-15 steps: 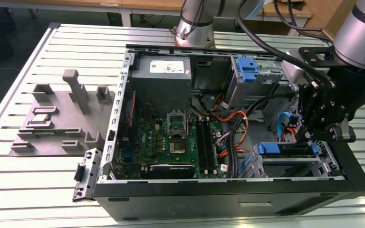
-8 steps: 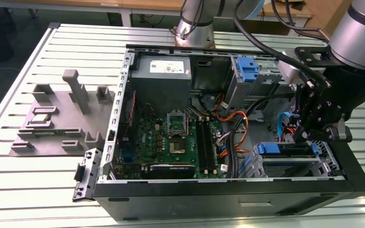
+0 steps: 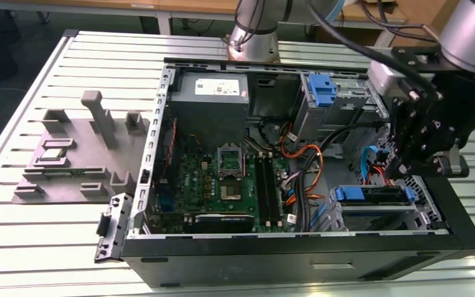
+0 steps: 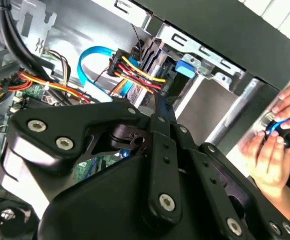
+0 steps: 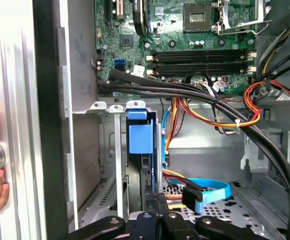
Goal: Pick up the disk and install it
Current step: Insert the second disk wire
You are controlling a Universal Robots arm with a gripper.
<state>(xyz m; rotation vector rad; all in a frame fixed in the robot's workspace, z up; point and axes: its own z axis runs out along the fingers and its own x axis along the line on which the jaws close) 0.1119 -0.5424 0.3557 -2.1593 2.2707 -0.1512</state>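
Note:
The disk (image 3: 375, 195) sits in the drive cage at the case's near corner on the exterior view's right, its blue side rail facing the motherboard. In the first wrist view the disk (image 5: 140, 135) stands edge-on in its slot, blue tab outward. The second wrist view shows the disk's blue tab (image 4: 184, 67) inside the metal cage. My gripper (image 3: 402, 174) hangs just above the cage, close to the disk. Its fingers (image 4: 158, 111) are pressed together and shut, with nothing between them. The gripper (image 5: 155, 202) points toward the disk's edge.
Orange, yellow and black cables (image 5: 220, 107) and a blue data cable (image 5: 210, 192) run beside the cage. A blue bracket (image 3: 324, 90) sits on the far drive cage, next to the power supply (image 3: 211, 93). A person's hand (image 4: 277, 137) rests on a knob outside the case wall.

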